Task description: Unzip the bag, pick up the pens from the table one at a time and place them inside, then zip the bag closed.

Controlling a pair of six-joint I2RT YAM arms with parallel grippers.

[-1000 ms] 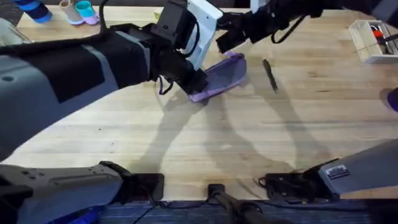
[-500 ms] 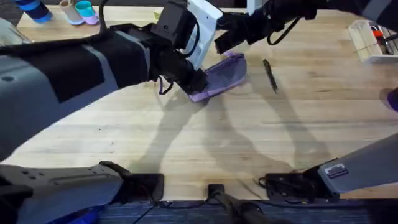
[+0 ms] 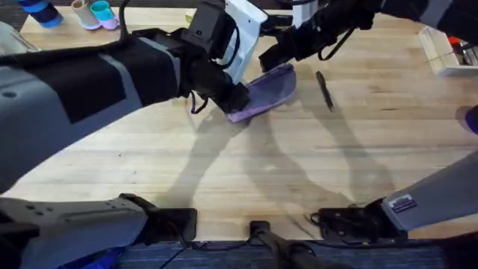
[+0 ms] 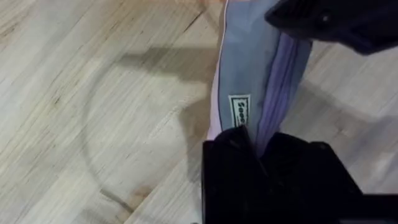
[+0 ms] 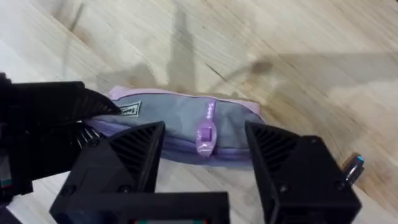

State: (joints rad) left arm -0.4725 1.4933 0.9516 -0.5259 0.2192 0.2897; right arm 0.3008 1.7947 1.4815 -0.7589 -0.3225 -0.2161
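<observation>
The lilac bag (image 3: 267, 91) lies on the table (image 3: 299, 172) behind the middle. My left gripper (image 3: 236, 102) is shut on its near left end, where the black fingers (image 4: 236, 155) pinch the fabric of the bag (image 4: 249, 68). My right gripper (image 3: 275, 54) hovers open just over the bag's far end. Seen from that wrist, the bag (image 5: 180, 118) and its lilac zip pull (image 5: 205, 132) sit between the spread fingers (image 5: 134, 155). The zip looks closed. One thin black pen (image 3: 323, 90) lies on the wood to the right of the bag.
A white tray (image 3: 437, 52) holding red-tipped markers stands at the back right. Small cups (image 3: 95, 13) and a blue object (image 3: 41, 13) stand at the back left. A purple item (image 3: 472, 119) shows at the right edge. Bare wood lies in front of the bag.
My right gripper has come slightly down and nearer to the bag's far end. The left gripper, the bag and the pen have stayed in place.
</observation>
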